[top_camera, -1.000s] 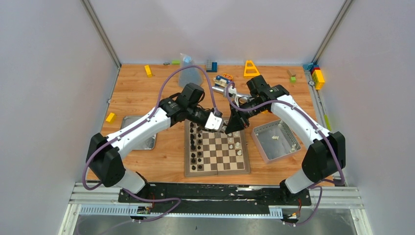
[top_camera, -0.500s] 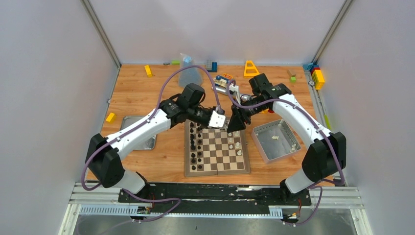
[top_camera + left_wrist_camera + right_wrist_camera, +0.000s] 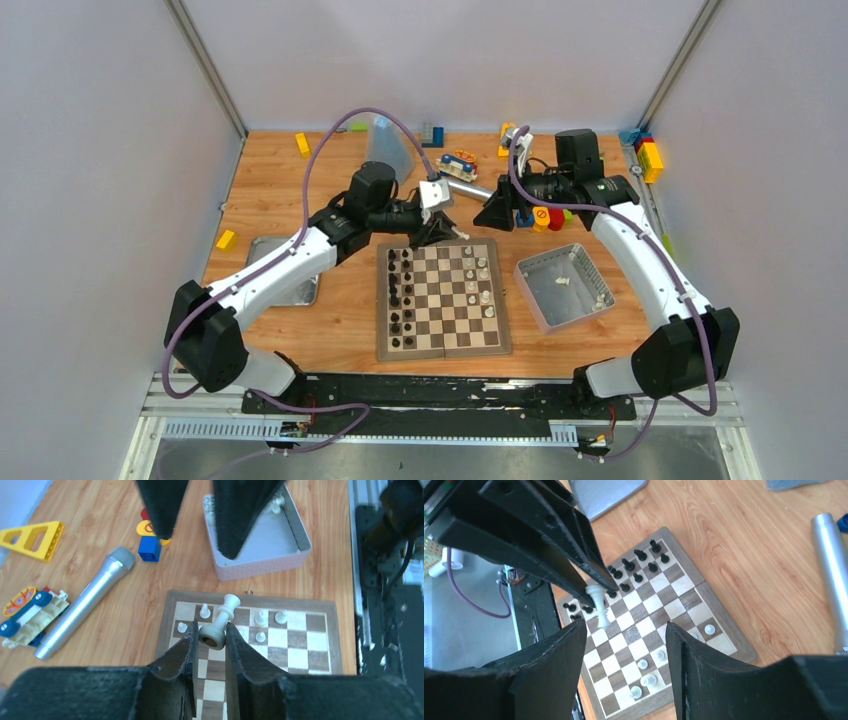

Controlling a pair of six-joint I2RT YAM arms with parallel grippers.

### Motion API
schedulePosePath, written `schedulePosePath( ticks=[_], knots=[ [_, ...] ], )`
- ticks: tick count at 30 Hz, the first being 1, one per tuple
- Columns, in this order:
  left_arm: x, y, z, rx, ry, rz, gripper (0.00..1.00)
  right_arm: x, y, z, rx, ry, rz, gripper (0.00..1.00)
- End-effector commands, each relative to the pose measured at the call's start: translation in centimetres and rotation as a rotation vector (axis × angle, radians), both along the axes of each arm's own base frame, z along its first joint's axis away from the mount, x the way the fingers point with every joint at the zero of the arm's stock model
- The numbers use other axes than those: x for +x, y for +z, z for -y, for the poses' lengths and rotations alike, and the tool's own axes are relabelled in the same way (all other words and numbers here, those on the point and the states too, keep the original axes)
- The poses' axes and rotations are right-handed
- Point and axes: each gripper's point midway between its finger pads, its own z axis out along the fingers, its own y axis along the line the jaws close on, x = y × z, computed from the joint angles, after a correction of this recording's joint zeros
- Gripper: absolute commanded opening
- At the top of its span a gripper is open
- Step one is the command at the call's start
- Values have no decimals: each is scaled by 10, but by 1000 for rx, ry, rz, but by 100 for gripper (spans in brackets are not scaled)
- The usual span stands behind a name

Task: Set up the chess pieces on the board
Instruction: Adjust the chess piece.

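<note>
The left hand (image 3: 210, 630) grasps a white piece (image 3: 221, 619) by its base, tilted, above the board's (image 3: 320, 647) far edge; the right hand (image 3: 626, 629) is released, empty; upright the piece, then lower squarely onto a free square.

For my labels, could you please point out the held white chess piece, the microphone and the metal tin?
White chess piece (image 3: 220, 621): left wrist view, its stem.
Microphone (image 3: 82, 605): left wrist view, mid-barrel.
Metal tin (image 3: 260, 564): left wrist view, near wall.
</note>
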Motion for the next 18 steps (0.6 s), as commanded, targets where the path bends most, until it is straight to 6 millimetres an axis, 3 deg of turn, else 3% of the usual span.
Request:
schedulePosePath(
  ticks=[1, 10, 18],
  knots=[
    [9, 45, 3, -214, 91, -141, 7, 11, 19, -10, 102, -39, -5, 61],
    [15, 45, 5, -279, 143, -240, 7, -3, 11, -21, 181, 55, -97, 60],
    [19, 43, 6, -298, 157, -267, 7, -8, 8, -23, 203, 89, -111, 52]
  ],
)
